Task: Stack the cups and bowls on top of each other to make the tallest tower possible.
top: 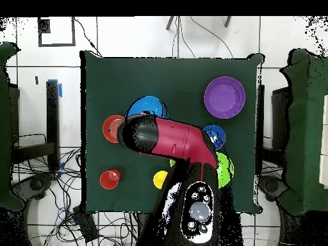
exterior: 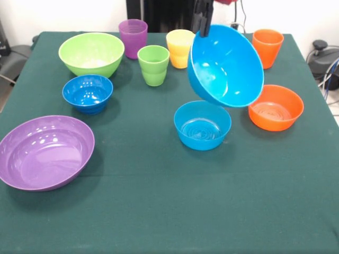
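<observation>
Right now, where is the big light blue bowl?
In the front view the large light blue bowl hangs tilted in the air, held at its rim by the gripper, above the small light blue bowl.

The gripper (exterior: 203, 25) hangs at the top centre of the front view, its dark fingers (exterior: 200, 24) pointing down, closed on the rim of the tilted large light blue bowl (exterior: 226, 66). In the overhead view the red arm (top: 176, 141) reaches up from the bottom centre.

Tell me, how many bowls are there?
6: large purple bowl front left, dark blue bowl, lime green bowl behind it, small light blue bowl centre, orange bowl right, large light blue bowl lifted by the pincer.
</observation>
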